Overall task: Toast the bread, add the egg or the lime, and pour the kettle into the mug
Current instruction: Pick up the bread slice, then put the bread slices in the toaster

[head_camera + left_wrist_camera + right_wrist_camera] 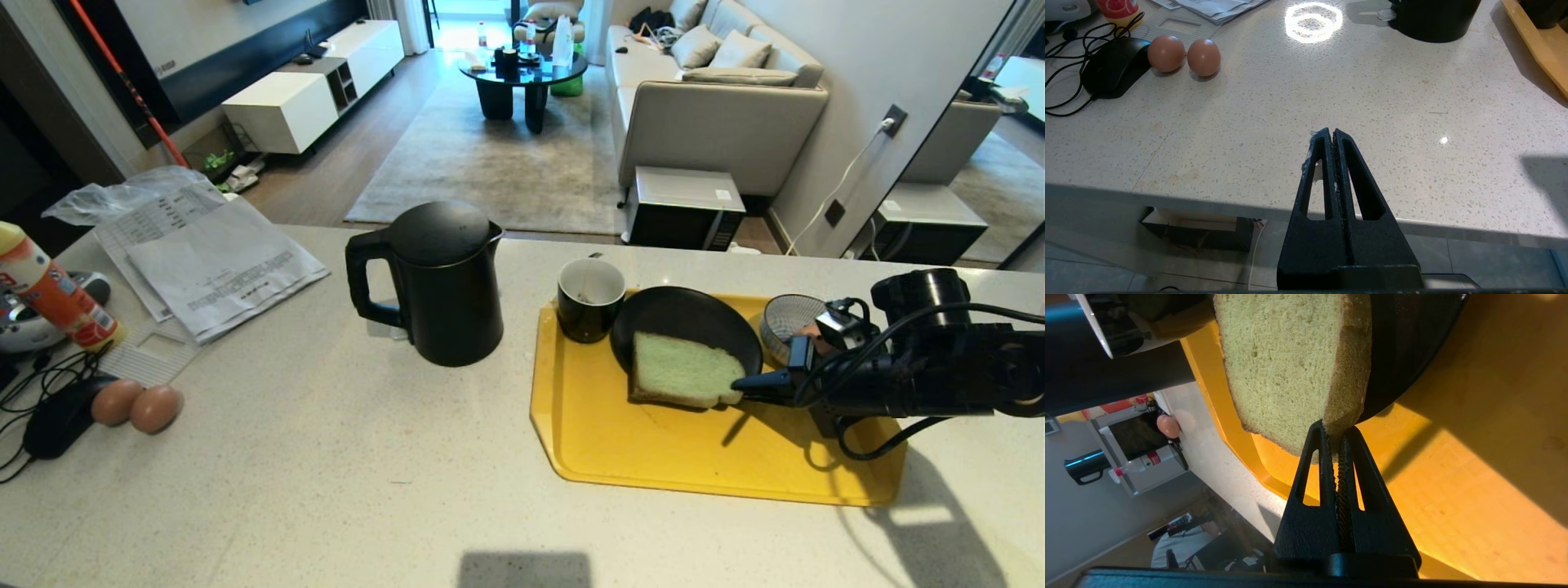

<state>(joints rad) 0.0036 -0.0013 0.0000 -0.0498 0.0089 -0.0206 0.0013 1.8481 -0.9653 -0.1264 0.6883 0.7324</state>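
Note:
The pale green bread (682,369) lies half on a black pan (686,314) and half over the yellow tray (653,457). My right gripper (741,383) reaches in from the right and is shut on the slice's near right corner; the right wrist view shows the crust of the bread (1282,363) pinched between the right gripper's (1336,430) jaws. The black kettle (445,282) stands left of the tray. The mug (589,298) sits at the tray's far left corner. Two brown eggs (135,406) rest at the counter's left. The lime is out of view. My left gripper (1331,132) hangs shut and empty over the counter's near edge.
A blue-striped bowl (788,322) stands on the tray behind my right wrist. Papers (212,261), a spray can (49,294) and a black mouse (57,420) with cables crowd the counter's left. In the left wrist view the eggs (1184,55) lie beside the mouse (1112,67).

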